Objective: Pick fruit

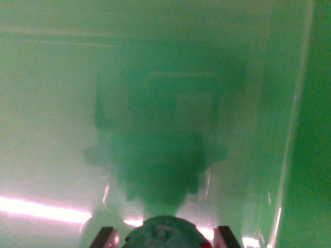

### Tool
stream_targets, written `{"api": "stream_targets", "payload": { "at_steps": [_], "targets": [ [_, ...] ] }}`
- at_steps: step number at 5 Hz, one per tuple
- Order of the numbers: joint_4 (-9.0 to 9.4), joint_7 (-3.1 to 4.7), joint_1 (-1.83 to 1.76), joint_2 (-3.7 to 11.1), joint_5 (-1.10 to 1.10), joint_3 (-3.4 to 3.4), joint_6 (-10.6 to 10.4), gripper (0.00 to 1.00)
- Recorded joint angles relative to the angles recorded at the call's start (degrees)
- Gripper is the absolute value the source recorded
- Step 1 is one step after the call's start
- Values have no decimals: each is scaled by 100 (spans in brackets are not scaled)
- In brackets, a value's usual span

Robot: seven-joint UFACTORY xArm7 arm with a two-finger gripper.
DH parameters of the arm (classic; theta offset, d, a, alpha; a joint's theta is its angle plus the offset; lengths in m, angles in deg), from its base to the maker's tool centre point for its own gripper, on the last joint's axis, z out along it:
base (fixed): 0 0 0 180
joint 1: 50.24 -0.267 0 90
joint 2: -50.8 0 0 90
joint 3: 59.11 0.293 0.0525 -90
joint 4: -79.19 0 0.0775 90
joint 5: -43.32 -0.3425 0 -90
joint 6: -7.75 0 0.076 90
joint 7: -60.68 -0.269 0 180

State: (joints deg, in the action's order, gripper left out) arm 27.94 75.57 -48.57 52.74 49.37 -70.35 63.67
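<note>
A glossy green surface [57, 129] filled almost the whole wrist view. It appeared to be the inside of a green container, though its rim was outside the frame and its full shape could not be told. Along the right side of the frame a pale edge line ran from the upper right down toward the lower right; beyond it lay a darker green panel [310, 155], apparently a side wall. Faint horizontal lines crossed the upper left of the frame.

A large dark shadow [165, 139] occupied the centre of the frame, blocky in outline and narrowing toward the bottom centre. A bright pinkish-white glare streak [41, 209] lay across the lower left; smaller reflections showed near the bottom centre.

At the bottom centre, cut off by the frame edge, sat a rounded dark teal object [164, 233] — presumably the fruit, although its kind could not be made out under the green cast. It lay between the two dark fingertips [106, 238] of the gripper [165, 238], one at each side of it. The jaws stood roughly as wide as the object. Whether the pads touched it could not be told, as only the tips were visible.

No other contents were visible on the green surface.
</note>
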Motion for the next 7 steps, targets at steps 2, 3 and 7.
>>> {"api": "stream_targets", "payload": {
  "at_steps": [2,3,7],
  "targets": [
    [-151,5,-16,-116,10,-3,266,100],
    [-310,10,-32,-237,20,-6,544,100],
    [-759,25,-80,-581,49,-14,1333,100]
  ]
}}
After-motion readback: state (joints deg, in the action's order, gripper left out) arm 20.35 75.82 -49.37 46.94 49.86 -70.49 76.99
